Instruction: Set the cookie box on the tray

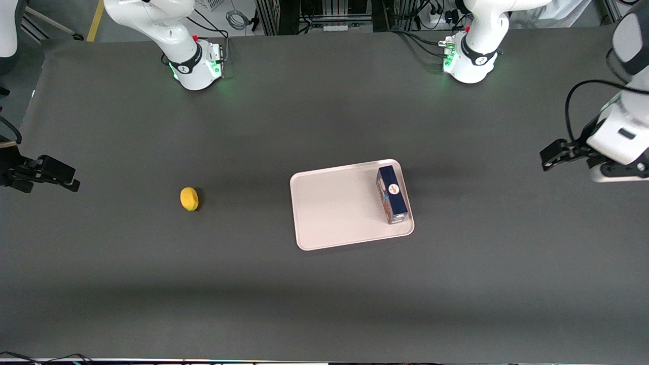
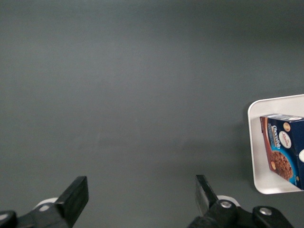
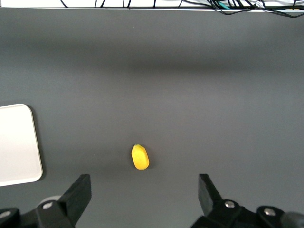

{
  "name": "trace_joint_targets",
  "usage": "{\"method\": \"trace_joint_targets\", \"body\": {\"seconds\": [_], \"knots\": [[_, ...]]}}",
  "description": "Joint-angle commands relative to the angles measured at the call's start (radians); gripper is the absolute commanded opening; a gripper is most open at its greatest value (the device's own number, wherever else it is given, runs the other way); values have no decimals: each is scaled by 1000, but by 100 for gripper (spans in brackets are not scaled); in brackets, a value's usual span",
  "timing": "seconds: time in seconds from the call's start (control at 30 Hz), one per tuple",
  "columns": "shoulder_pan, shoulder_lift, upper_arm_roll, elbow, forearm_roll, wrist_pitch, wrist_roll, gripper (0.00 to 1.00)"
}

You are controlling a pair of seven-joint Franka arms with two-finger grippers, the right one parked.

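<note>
A: How is the gripper found?

B: It is seen at the working arm's end of the table, held over bare dark mat. In the wrist view the fingers are spread wide, and nothing is held between them.

A: And where is the cookie box placed?

B: It is set on the tray, inside the rim, along the short edge that faces the working arm's end. The rest of the tray surface is left bare. The box is seen resting on a long narrow side, with the round logo turned upward.

A: Which way is the box found from the gripper?

B: It lies toward the middle of the table, well apart from the gripper and slightly nearer the front camera. Its long axis is run roughly from the arm bases toward the front camera, parallel to that short tray edge, so a long side is presented to the gripper.

A: Is anything left to be done?

B: Judging by how things lie, the placement appears finished; only a retreat would be called for. If a regrasp were wanted, the fingers would have to be closed across the narrow width.

A: Anything else on the table?

B: A small yellow lemon-like object is seen well apart from the tray, toward the parked arm's end.
</note>
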Motion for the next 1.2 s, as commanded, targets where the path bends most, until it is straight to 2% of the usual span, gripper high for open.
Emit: {"method": "trace_joint_targets", "body": {"seconds": [0.0,0.23,1.17], "knots": [[7,-46,8,35,-51,-94,19,100],[5,-77,12,55,-83,-120,15,100],[5,-78,1,44,-65,-123,61,100]]}}
